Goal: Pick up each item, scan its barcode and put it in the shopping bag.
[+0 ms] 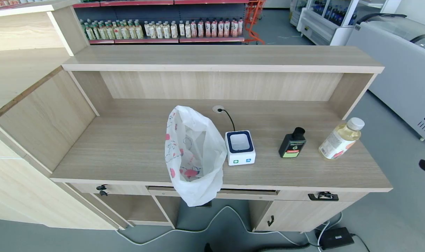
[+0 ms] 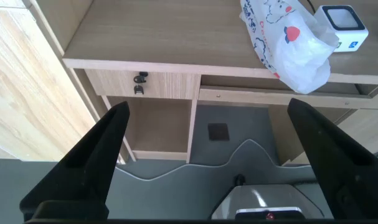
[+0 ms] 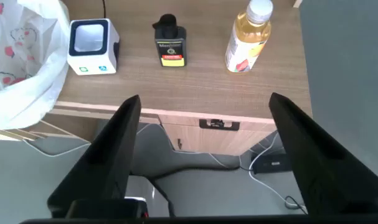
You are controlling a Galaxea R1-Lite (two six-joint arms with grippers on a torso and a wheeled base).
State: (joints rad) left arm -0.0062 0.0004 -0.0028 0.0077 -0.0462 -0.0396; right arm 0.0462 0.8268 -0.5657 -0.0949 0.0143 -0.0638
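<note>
On the wooden counter (image 1: 128, 154) a white shopping bag (image 1: 193, 154) with red prints stands open, draping over the front edge. Right of it sits the white barcode scanner (image 1: 239, 147) with its dark-framed window up. Farther right stand a small black bottle (image 1: 292, 143) and a clear bottle of yellow liquid (image 1: 341, 139) with a white cap. My left gripper (image 2: 207, 155) hangs open in front of the counter, above its level, nothing between its fingers; the bag (image 2: 287, 38) and scanner (image 2: 343, 23) lie beyond it. My right gripper (image 3: 204, 155) is open too, high before the counter, facing the scanner (image 3: 91, 45), black bottle (image 3: 169, 45) and yellow bottle (image 3: 247, 38).
A raised ledge (image 1: 219, 58) and side walls enclose the counter at the back and sides. Drawers and cabinet doors with black handles (image 1: 323, 196) sit beneath. Cables and a power brick (image 1: 334, 237) lie on the floor. A freezer (image 1: 401, 59) stands to the right.
</note>
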